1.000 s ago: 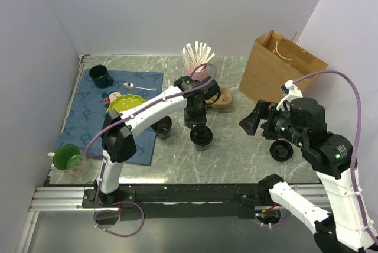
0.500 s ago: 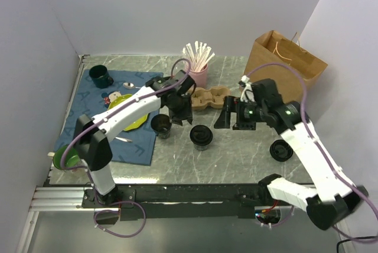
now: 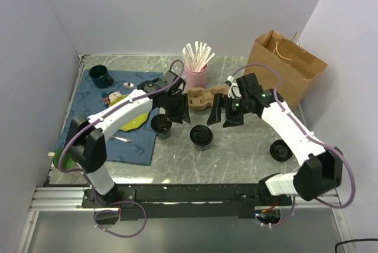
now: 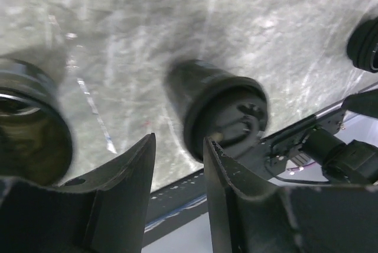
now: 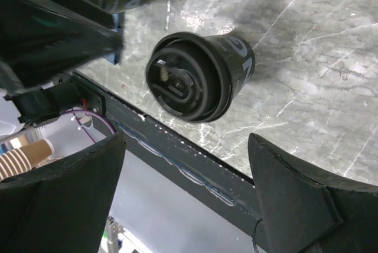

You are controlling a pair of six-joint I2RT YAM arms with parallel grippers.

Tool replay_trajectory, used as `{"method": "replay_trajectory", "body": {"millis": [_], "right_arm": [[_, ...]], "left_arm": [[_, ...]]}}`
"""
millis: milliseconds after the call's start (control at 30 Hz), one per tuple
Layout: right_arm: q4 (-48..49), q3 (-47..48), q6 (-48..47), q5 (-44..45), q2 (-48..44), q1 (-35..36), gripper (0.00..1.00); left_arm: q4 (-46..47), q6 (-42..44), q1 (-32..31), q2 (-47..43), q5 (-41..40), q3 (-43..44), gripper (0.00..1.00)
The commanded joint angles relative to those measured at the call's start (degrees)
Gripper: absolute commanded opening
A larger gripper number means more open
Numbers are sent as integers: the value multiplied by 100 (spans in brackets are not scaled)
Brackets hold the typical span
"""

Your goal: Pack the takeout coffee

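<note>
A black lidded coffee cup (image 3: 201, 136) stands near the table's middle, seen lid-on in the left wrist view (image 4: 221, 114) and the right wrist view (image 5: 198, 78). An uncovered black cup of coffee (image 3: 161, 126) stands to its left (image 4: 26, 135). My left gripper (image 3: 177, 111) hangs open between and behind the two cups, its jaws (image 4: 180, 152) empty. My right gripper (image 3: 223, 113) is open wide just right of the lidded cup, with nothing between its fingers (image 5: 188, 140). A cardboard cup carrier (image 3: 204, 99) lies behind both grippers. The brown paper bag (image 3: 286, 73) stands at the back right.
A loose black lid (image 3: 281, 149) lies at the front right. A pink cup of stirrers (image 3: 196, 67) stands behind the carrier. On the left, a blue mat (image 3: 94, 117) holds a green plate, a spoon and a dark cup (image 3: 100, 76); a green mug (image 3: 67, 157) sits at the front left.
My right arm has swung in from the right side to beside the lidded cup. My left gripper has moved slightly left, uncovering more of the carrier.
</note>
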Motion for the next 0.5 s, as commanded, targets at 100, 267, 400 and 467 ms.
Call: {"method": "replay_trajectory", "body": {"millis": [100, 267, 400, 467], "right_arm": [[559, -273, -22, -420, 239, -78, 90], [665, -405, -57, -455, 397, -78, 90], [666, -458, -136, -447, 546, -69, 89], [656, -484, -180, -447, 573, -78, 89]], "left_arm": [[622, 602, 283, -466, 1103, -549, 43], [904, 611, 283, -431, 1464, -708, 42], [1089, 540, 283, -291, 1561, -726, 41], [1062, 549, 274, -238, 1605, -691, 40]]}}
